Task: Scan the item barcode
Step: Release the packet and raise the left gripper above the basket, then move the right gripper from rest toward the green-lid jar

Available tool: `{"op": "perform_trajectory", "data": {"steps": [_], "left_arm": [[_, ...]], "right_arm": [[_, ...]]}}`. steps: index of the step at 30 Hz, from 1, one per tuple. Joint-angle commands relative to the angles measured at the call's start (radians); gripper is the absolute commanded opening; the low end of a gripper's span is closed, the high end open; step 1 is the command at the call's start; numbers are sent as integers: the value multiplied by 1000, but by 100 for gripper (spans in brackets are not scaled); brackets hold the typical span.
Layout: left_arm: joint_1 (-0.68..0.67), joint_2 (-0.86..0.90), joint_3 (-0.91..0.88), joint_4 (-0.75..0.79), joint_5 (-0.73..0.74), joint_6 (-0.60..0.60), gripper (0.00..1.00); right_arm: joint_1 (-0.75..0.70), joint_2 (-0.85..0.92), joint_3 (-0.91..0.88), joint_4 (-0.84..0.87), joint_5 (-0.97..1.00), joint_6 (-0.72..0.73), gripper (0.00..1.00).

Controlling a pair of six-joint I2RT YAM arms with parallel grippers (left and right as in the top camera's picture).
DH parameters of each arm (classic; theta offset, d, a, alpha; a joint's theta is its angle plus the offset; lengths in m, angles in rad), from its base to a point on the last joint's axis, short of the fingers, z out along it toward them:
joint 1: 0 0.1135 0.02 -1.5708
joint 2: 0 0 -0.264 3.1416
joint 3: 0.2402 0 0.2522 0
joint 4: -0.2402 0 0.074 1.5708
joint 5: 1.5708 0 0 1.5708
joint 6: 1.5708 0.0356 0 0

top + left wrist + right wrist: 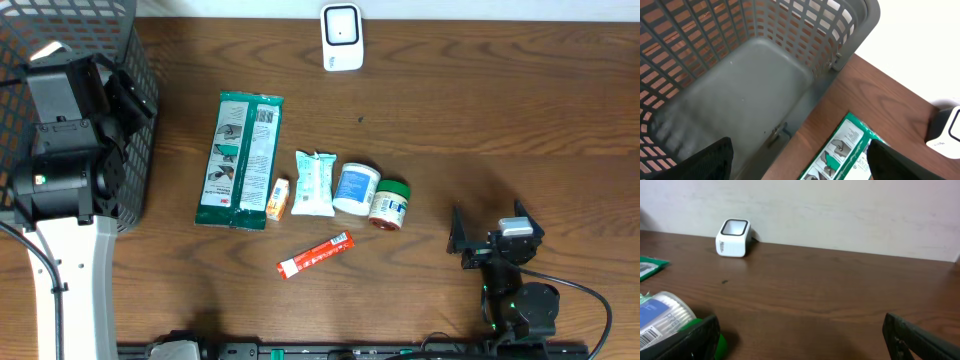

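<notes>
**Overhead view: both grippers are open wide and hold nothing**

The table (500, 120) is brown wood with thin dark lines in it. On the left stands a grey basket (140, 60). It is plastic, its walls are full of little square holes, and its floor is smooth. The left gripper (799, 147) hangs over the basket. Its two black fingers are far apart and nothing is between them.

The things to scan lie in a row in the middle of the table. First is a long, flat, shiny green pack (240, 160). Next to it is a small orange box (278, 198), then a soft white and teal packet (314, 184). After that come a round tub with a blue label (355, 188) and a round jar with a green lid (390, 204). A thin red stick packet (315, 254) lies tilted by itself, nearer the robot.

The scanner (342, 38) is a small white box with round corners and a dark window. It sits at the far edge of the table, well apart from the row.

The right gripper (490, 235) is low on the right side, near the jar but not touching it. Its fingers are spread wide and empty. In the right wrist view, black barcode lines (647, 340) show on the tub.
</notes>
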Motion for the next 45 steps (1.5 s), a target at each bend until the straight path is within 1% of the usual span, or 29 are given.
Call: {"op": "perform_trajectory", "data": {"steps": [1, 5, 8, 13, 17, 21, 25, 28, 34, 37, 38, 40, 45], "left_arm": [[3, 3, 5, -3, -8, 2, 84], [3, 3, 5, -3, -8, 2, 84], [3, 3, 4, -3, -8, 2, 84], [3, 3, 5, -3, -8, 2, 83], [3, 3, 5, -3, -8, 2, 84], [3, 3, 5, -3, -8, 2, 84], [3, 3, 5, -3, -8, 2, 84], [3, 3, 4, -3, -8, 2, 84], [3, 3, 4, -3, -8, 2, 84], [3, 3, 4, -3, -8, 2, 84], [3, 3, 5, -3, -8, 2, 84], [3, 3, 5, -3, -8, 2, 84], [3, 3, 4, -3, -8, 2, 84]], "right_arm": [[9, 0, -1, -3, -2, 52, 99], [9, 0, 27, -30, -6, 66, 99], [9, 0, 89, -84, -5, 66, 99], [9, 21, 243, -172, -5, 66, 99], [9, 101, 387, -243, -19, 77, 99], [9, 243, 540, -294, -93, 76, 99], [9, 422, 731, -396, -150, 76, 99], [9, 561, 894, -518, -194, 76, 99], [9, 895, 1268, -871, -253, 76, 99], [9, 1033, 1408, -1031, -253, 76, 99], [9, 1079, 1446, -1071, -254, 77, 99], [9, 1154, 1485, -1093, -285, 77, 99], [9, 1250, 1481, -1126, -393, 76, 99]]}}
